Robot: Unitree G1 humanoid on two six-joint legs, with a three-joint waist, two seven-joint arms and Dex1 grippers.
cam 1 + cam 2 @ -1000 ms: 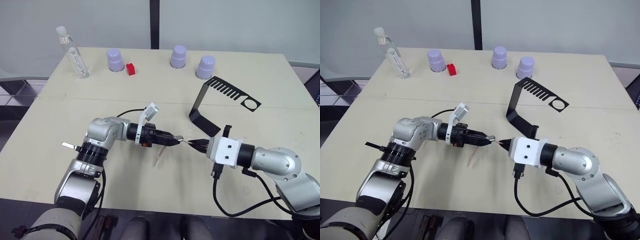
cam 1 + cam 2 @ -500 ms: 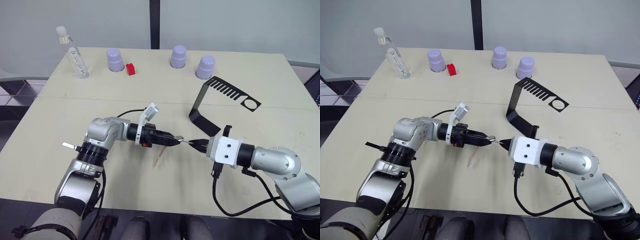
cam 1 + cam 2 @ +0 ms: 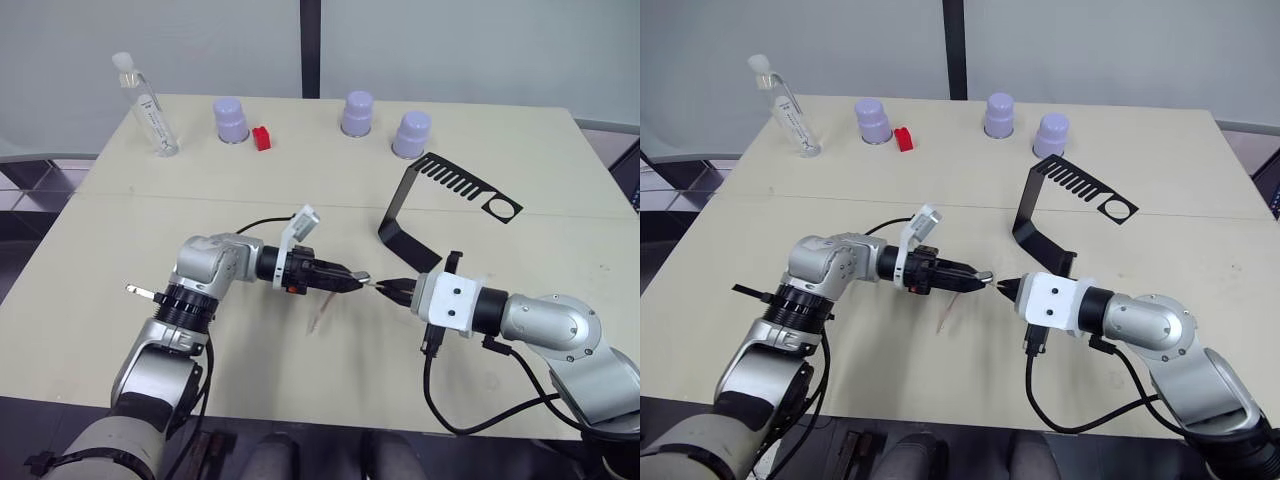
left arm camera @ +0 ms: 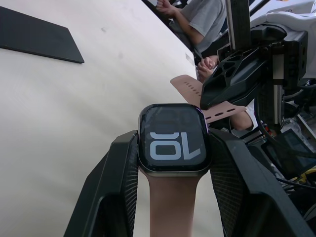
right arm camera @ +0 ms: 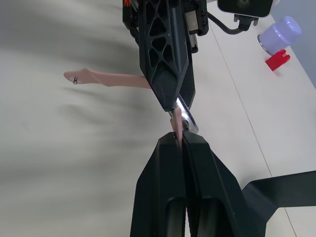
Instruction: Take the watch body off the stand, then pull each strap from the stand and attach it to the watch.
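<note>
Strap-fitting is the step in hand: the left gripper (image 3: 350, 279) clamps the small black rounded-square watch body (image 4: 173, 145), one pale pink strap (image 3: 318, 314) already hanging from it, while the right gripper (image 3: 392, 288) pinches the second pink strap (image 5: 176, 123) at its edge; next comes sliding it squarely into the slot. Beyond stands the bare black bent-metal stand (image 3: 440, 205), then lilac cups (image 3: 412, 134), nothing obstructing.

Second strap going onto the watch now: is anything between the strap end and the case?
Nothing visible. The right gripper pinches the second strap right at the edge of the watch body, which the left gripper clamps; the first strap hangs from the opposite edge.
</note>
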